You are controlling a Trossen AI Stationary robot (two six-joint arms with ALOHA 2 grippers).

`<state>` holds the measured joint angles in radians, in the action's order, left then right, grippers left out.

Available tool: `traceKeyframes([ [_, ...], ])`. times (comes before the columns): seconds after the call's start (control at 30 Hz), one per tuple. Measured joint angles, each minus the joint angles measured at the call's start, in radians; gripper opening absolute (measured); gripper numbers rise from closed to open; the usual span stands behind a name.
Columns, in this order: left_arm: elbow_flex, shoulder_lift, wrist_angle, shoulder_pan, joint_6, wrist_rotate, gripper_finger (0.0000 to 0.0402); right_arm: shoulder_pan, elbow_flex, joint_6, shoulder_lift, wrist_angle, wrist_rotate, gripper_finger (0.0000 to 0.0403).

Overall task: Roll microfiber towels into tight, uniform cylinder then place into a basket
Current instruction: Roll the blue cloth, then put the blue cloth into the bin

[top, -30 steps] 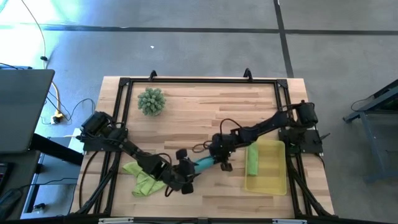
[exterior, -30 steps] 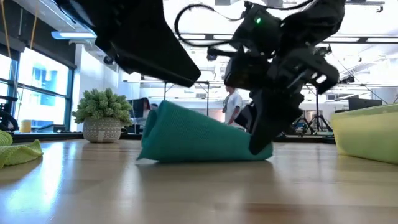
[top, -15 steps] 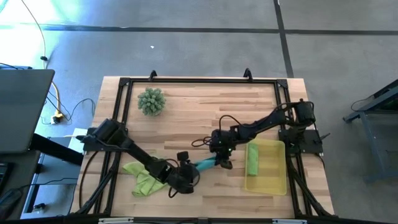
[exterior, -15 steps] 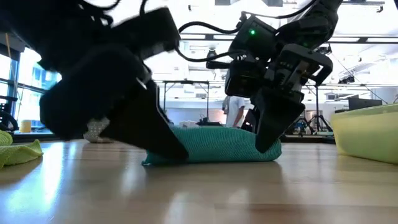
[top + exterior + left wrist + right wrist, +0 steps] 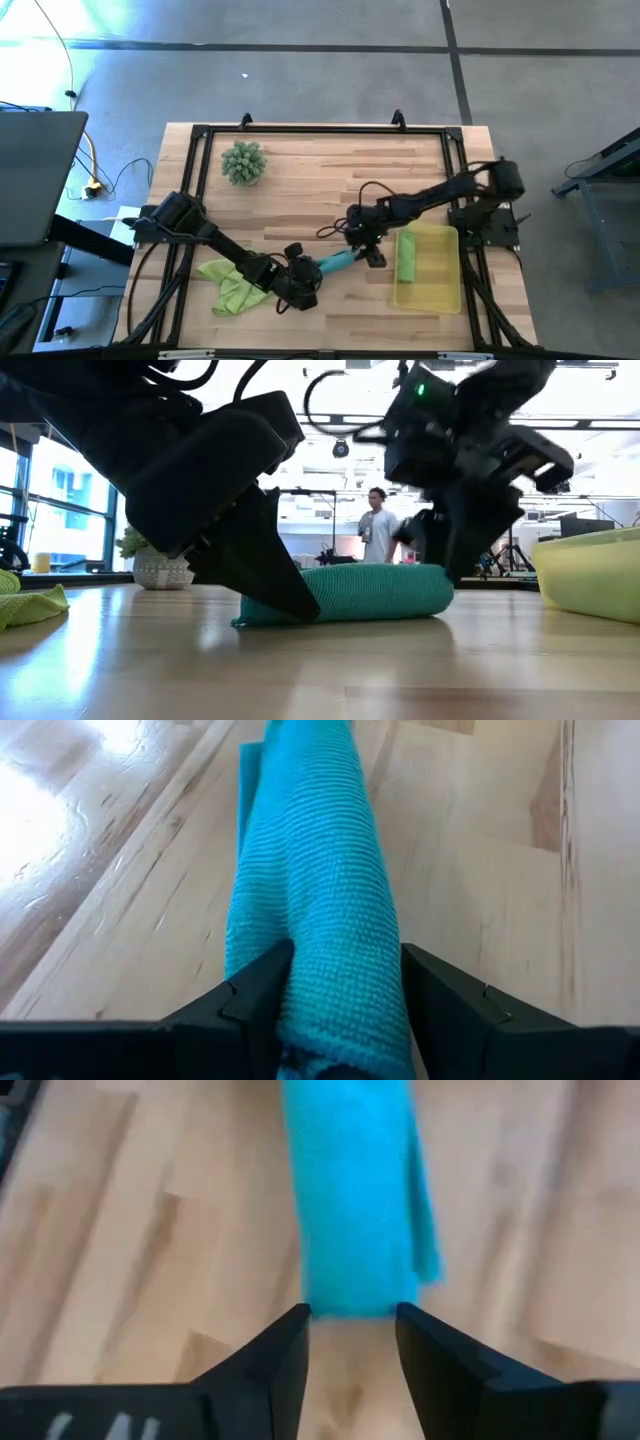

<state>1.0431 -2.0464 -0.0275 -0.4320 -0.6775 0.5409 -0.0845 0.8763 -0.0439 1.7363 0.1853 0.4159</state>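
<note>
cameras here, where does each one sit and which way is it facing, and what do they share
High view: above the table, looking straight down; shows both arms, left gripper, right gripper, basket.
Low view: at tabletop height, looking level across into the room; both arms drop in from above around the teal towel.
Left wrist view: on the left arm, looking past its two fingers, which flank the towel roll.
Right wrist view: on the right arm, facing the roll's end, just beyond its open fingers.
Shared: all four show the teal towel.

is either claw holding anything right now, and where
The left claw straddles one end of the rolled teal towel. The right claw is open, holding nothing.
</note>
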Motion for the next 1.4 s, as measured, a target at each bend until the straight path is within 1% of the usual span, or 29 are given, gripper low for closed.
traceKeyframes([
  [0.1,0.0,0.0,0.004,0.0,-0.019,-0.003,0.0172,-0.015,0.016,-0.058,-0.09,0.099,-0.116,0.0148],
  [0.2,0.0,0.0,0.004,0.0,-0.026,-0.006,0.0172,-0.076,0.013,-0.114,-0.154,0.109,-0.224,0.0148],
  [0.3,0.0,0.0,0.006,0.0,-0.027,-0.004,0.0172,-0.172,-0.005,-0.188,-0.174,0.042,-0.319,0.0149],
  [0.4,-0.001,-0.001,0.005,0.0,-0.027,-0.001,0.0172,-0.266,-0.029,-0.246,-0.158,-0.06,-0.458,0.0149],
  [0.5,-0.001,-0.001,0.005,0.0,-0.028,-0.001,0.0172,-0.325,-0.063,-0.272,-0.12,-0.194,-0.588,0.0149],
  [0.57,-0.001,-0.001,0.005,0.0,-0.028,-0.001,0.0172,-0.347,-0.075,-0.275,-0.085,-0.269,-0.637,0.0149],
  [0.73,-0.002,-0.001,0.004,0.0,-0.03,-0.001,0.0172,-0.357,-0.082,-0.272,0.003,-0.393,-0.656,0.0149],
  [0.93,-0.002,-0.001,0.005,0.0,-0.052,-0.001,0.0172,-0.334,-0.082,-0.279,0.098,-0.525,-0.665,0.0149],
  [1.1,-0.002,-0.001,0.004,0.0,-0.053,-0.001,0.0172,-0.3,-0.081,-0.28,0.145,-0.567,-0.676,0.0149],
  [1.27,-0.002,-0.001,0.005,0.0,-0.053,-0.001,0.0172,-0.274,-0.081,-0.28,0.155,-0.587,-0.674,0.0149],
  [1.4,-0.003,0.004,0.006,0.0,-0.047,-0.002,0.0172,-0.256,-0.081,-0.278,0.155,-0.587,-0.641,0.0149],
])
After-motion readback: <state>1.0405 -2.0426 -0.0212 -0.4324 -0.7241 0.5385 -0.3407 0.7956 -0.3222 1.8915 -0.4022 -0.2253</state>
